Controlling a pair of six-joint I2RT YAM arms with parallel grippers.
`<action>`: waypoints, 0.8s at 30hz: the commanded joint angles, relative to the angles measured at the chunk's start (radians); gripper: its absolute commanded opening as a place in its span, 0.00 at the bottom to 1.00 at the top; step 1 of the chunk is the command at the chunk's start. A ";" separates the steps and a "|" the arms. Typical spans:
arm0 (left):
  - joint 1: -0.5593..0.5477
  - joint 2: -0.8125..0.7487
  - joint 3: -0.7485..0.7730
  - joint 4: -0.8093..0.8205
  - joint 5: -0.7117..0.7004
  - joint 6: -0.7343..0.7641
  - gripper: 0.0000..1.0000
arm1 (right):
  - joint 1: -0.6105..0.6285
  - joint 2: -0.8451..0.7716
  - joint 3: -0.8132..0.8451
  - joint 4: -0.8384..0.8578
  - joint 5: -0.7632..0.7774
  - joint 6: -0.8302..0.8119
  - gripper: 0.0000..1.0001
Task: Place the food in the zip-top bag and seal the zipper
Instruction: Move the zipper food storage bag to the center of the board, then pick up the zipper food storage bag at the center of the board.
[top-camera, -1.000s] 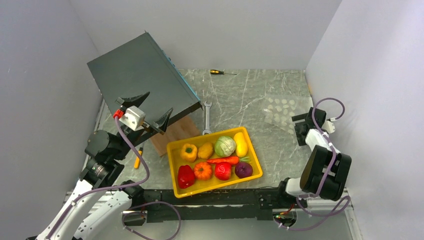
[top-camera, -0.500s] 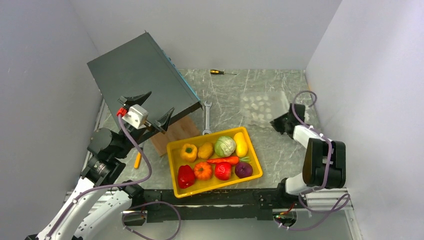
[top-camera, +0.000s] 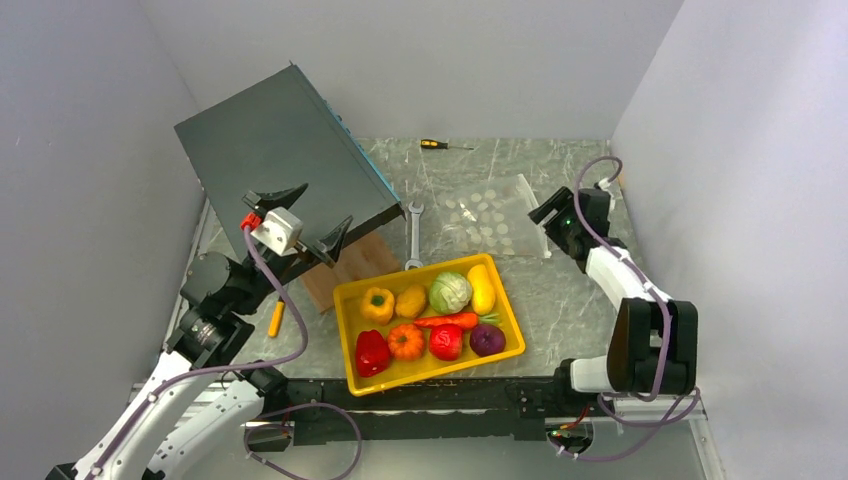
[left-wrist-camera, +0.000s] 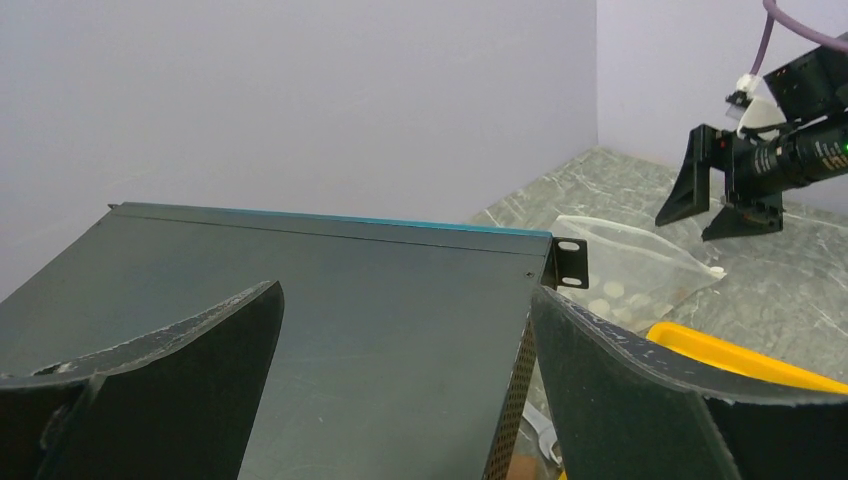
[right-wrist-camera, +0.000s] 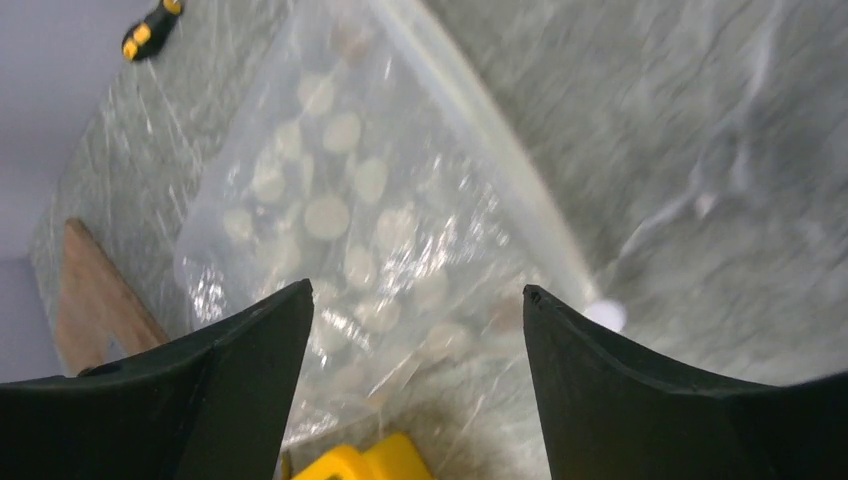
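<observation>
The food lies in a yellow tray (top-camera: 345, 335): a yellow pepper (top-camera: 377, 303), cabbage (top-camera: 450, 292), carrot (top-camera: 448, 321), pumpkin (top-camera: 406, 341), red pepper (top-camera: 371, 352), tomato (top-camera: 446, 341) and purple onion (top-camera: 487, 339). The clear dotted zip-top bag (top-camera: 487, 215) lies flat behind the tray, and it also shows in the right wrist view (right-wrist-camera: 350, 220). Its white zipper (right-wrist-camera: 500, 150) runs along the right edge. My right gripper (top-camera: 553, 213) is open and empty, just above the bag's mouth edge (right-wrist-camera: 415, 290). My left gripper (top-camera: 318, 212) is open and empty above the dark box (left-wrist-camera: 405, 290).
A dark metal box (top-camera: 280, 160) leans at the back left, on a wooden block (top-camera: 350, 265). A wrench (top-camera: 414, 235) lies left of the bag. A screwdriver (top-camera: 445, 145) lies by the back wall. A small orange tool (top-camera: 276, 318) lies left of the tray.
My right gripper has swung left and toward the back, and the bag has slid left with it to behind the tray. My left gripper has edged slightly right.
</observation>
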 joint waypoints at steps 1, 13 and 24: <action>-0.012 0.015 0.001 0.023 -0.001 0.007 0.99 | -0.091 0.083 0.088 0.090 -0.031 -0.127 0.76; -0.050 0.028 0.011 0.001 -0.023 0.038 0.99 | -0.175 0.411 0.212 0.286 -0.415 -0.195 0.66; -0.050 0.026 0.014 0.001 -0.010 0.039 0.99 | -0.171 0.522 0.196 0.502 -0.598 -0.106 0.47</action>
